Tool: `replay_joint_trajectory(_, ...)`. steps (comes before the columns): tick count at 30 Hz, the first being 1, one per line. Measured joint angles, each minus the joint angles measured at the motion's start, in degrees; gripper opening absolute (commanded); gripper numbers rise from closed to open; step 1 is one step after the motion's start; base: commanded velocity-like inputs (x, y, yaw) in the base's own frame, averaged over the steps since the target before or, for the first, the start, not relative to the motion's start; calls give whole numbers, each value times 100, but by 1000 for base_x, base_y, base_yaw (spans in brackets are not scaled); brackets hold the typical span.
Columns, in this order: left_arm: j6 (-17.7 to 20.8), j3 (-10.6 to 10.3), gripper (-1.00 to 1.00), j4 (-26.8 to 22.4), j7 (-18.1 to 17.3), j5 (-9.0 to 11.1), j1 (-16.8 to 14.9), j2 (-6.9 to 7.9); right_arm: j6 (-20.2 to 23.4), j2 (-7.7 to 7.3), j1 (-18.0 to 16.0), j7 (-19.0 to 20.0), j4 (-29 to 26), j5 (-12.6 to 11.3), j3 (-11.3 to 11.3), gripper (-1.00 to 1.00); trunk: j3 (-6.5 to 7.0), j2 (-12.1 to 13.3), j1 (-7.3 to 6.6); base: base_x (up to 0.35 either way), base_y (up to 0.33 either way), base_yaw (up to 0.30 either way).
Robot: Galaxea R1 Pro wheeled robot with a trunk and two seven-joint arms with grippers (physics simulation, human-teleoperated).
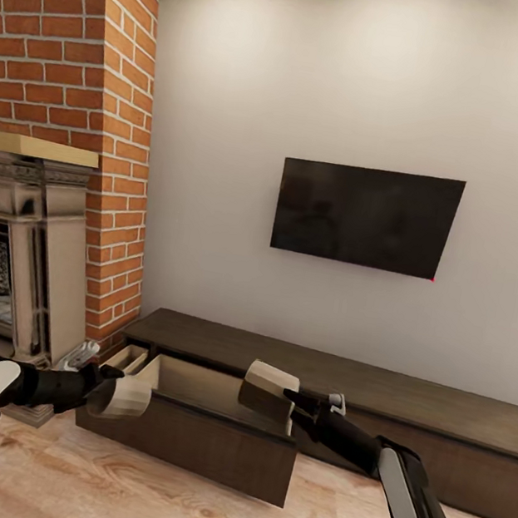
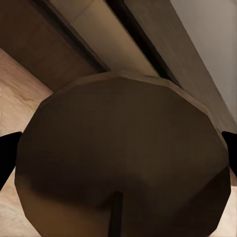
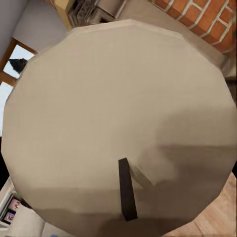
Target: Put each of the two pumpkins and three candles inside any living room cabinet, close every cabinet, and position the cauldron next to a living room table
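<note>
The long dark-brown cabinet [image 1: 404, 397] runs along the white wall, with one drawer [image 1: 207, 419] pulled out and its pale inside showing. My left gripper [image 1: 106, 389] is shut on a cream candle [image 1: 126, 399] at the drawer's left end. My right gripper [image 1: 290, 399] is shut on a second cream candle [image 1: 267, 388], held over the drawer's right rear corner. The left wrist view looks onto the shaded wick end of its candle [image 2: 118, 163], with the open drawer [image 2: 106, 39] beyond it. The other candle [image 3: 118, 123] shows its pale wick end in the right wrist view. The pumpkins, cauldron and table are out of view.
A brick chimney [image 1: 69, 33] and an ornate fireplace surround [image 1: 32, 255] stand just left of the cabinet. A black TV [image 1: 365, 216] hangs on the wall above it. Wooden floor [image 1: 190, 517] lies in front of the drawer.
</note>
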Motion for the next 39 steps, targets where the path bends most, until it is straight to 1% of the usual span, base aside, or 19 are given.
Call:
replay_joint_trajectory(2,-2,2,-100,2,0,6,0,2,-15,3,0,-367,0,39,7,-100,0,0,0,6,5,0)
replay_joint_trajectory(5,-5,3,-100,3,1,10,0,6,21,6,0,-1173,-70,61,7,-100,0,0,0,22,75,0)
replay_joint_trajectory(6,-4,3,-100,3,2,8,0,6,37,7,1,-1377,-85,44,8,-100,0,0,0,59,177,0)
replay_joint_trajectory(7,-3,3,-100,3,2,0,0,8,51,7,1,-1520,-92,15,8,-100,0,0,-1,43,146,0)
replay_joint_trajectory(9,1,3,-100,4,1,-5,0,18,67,-2,0,-1681,-98,-39,7,-100,0,0,0,18,61,0)
replay_joint_trajectory(14,9,15,-100,4,-8,49,0,24,72,-16,0,-1713,-78,-80,4,-100,0,0,0,4,15,0)
replay_joint_trajectory(20,87,38,-100,4,-10,59,0,25,76,-17,0,-1661,-70,-101,1,-100,108,239,-131,0,1,0)
replay_joint_trajectory(22,94,40,-100,5,-10,50,0,25,76,-17,0,-1465,-76,-125,-1,-100,144,319,-175,0,0,0)
replay_joint_trajectory(26,96,41,-100,4,-10,42,0,25,45,-17,0,-1222,-77,-99,-3,-100,215,480,-263,0,0,0)
replay_joint_trajectory(39,97,47,-100,4,-10,40,0,25,26,-17,0,-1152,-45,-93,-3,-100,449,1001,-548,0,0,0)
